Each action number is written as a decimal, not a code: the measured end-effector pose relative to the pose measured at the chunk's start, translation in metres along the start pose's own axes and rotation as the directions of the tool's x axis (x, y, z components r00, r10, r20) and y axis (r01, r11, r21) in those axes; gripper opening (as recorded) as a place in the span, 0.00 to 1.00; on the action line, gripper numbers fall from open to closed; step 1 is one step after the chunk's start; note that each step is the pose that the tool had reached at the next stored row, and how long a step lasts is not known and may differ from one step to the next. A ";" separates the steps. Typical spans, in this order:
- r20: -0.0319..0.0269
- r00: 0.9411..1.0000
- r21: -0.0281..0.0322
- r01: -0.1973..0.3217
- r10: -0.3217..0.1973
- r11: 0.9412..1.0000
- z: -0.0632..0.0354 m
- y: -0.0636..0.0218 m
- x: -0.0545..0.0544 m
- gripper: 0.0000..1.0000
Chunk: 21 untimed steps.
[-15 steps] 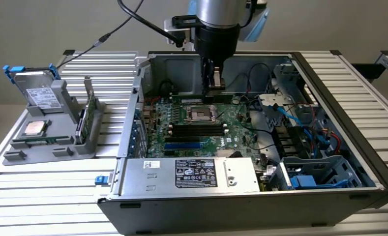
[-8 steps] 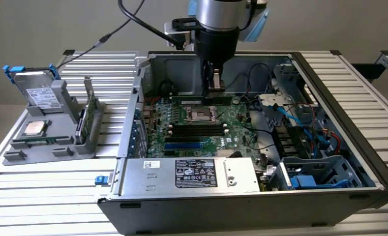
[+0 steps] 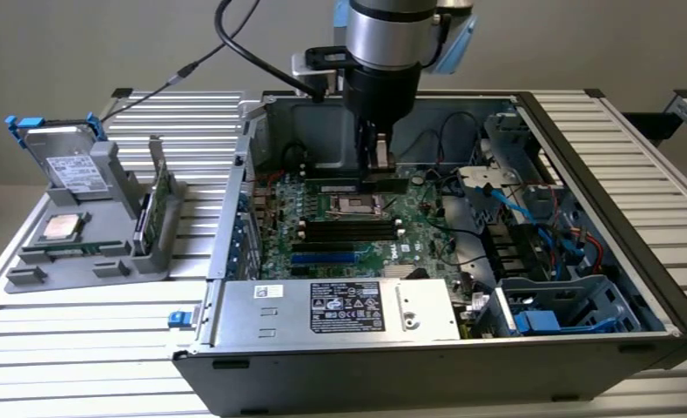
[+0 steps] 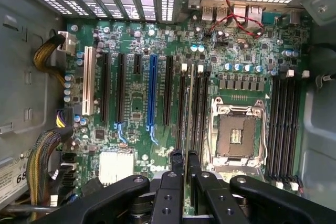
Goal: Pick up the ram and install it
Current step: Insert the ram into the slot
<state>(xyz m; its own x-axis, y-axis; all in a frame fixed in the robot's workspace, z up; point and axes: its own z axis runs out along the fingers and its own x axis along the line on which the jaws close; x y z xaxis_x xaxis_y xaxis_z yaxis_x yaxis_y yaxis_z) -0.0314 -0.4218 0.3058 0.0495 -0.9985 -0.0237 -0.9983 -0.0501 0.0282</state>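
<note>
The ram [image 3: 364, 185] is a long narrow green stick, and my gripper [image 3: 374, 174] is shut on it inside the open computer case [image 3: 622, 218]. It hangs level several centimetres above the motherboard [image 3: 419, 239], over the memory slots on the near side of the empty processor socket [image 3: 355, 206]. In the wrist view the ram [image 4: 189, 108] is seen edge-on between my gripper's [image 4: 185, 160] black fingers [image 4: 177, 157]. There it lines up over the black memory slots [image 4: 201, 108] beside the processor socket [image 4: 237, 132]. It does not touch a slot.
A grey holder [image 3: 88, 235] on the exterior view's left carries a hard drive [image 3: 70, 165], a square silver chip [image 3: 62, 226] and an upright green card [image 3: 151, 209]. The power supply [image 3: 343, 309] fills the case's near side. Cables [image 3: 517, 209] and drive bays crowd the exterior view's right.
</note>
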 end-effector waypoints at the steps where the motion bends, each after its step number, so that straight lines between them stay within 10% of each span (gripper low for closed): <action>1: 0.000 1.000 0.000 0.000 0.000 1.000 0.0018 0.0000 0.000 0.15; 21: 0.000 1.000 0.000 0.000 0.000 1.000 0.0383 -0.0012 -0.002 0.15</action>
<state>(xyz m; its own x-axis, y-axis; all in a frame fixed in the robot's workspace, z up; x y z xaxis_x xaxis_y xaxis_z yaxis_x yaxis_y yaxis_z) -0.0314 -0.4191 0.2675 0.0498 -0.9985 -0.0237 -0.9983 -0.0505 0.0282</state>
